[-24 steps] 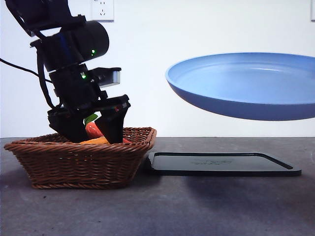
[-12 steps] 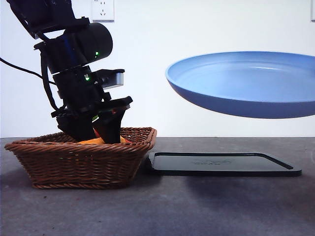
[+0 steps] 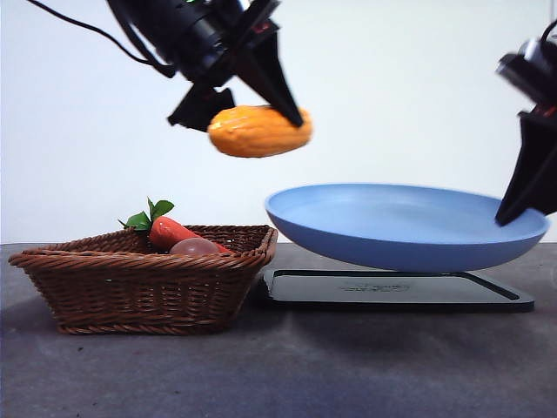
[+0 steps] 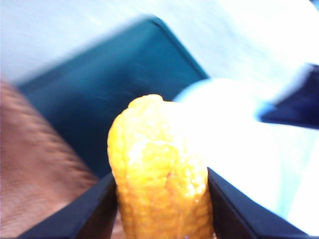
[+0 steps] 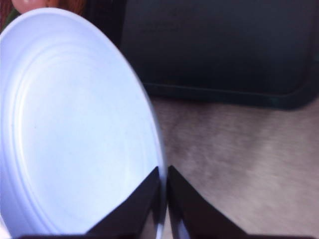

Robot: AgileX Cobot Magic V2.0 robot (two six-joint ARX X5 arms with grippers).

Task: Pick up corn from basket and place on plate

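The orange-yellow corn (image 3: pixel 258 131) hangs in the air, lying level, with my left gripper (image 3: pixel 252 115) shut on it from above. It is above the gap between the wicker basket (image 3: pixel 130 283) and the near rim of the blue plate (image 3: pixel 392 228). In the left wrist view the corn (image 4: pixel 159 174) fills the space between both jaws of the left gripper (image 4: pixel 162 204). My right gripper (image 3: pixel 525 196) holds the plate by its right rim, slightly tilted, just over the black tray (image 3: pixel 392 292). In the right wrist view the right gripper (image 5: pixel 163 191) pinches the plate (image 5: pixel 75 124) at its edge.
A red-orange carrot (image 3: pixel 172 232) with green leaves and a pinkish egg-shaped item (image 3: pixel 193 247) lie in the basket. The black tray (image 5: pixel 214 45) rests flat on the grey table (image 3: pixel 287 366), right of the basket.
My left gripper has risen out of the basket with the corn and swung up and to the right. The plate has come down to just over the tray, and the right gripper now shows.
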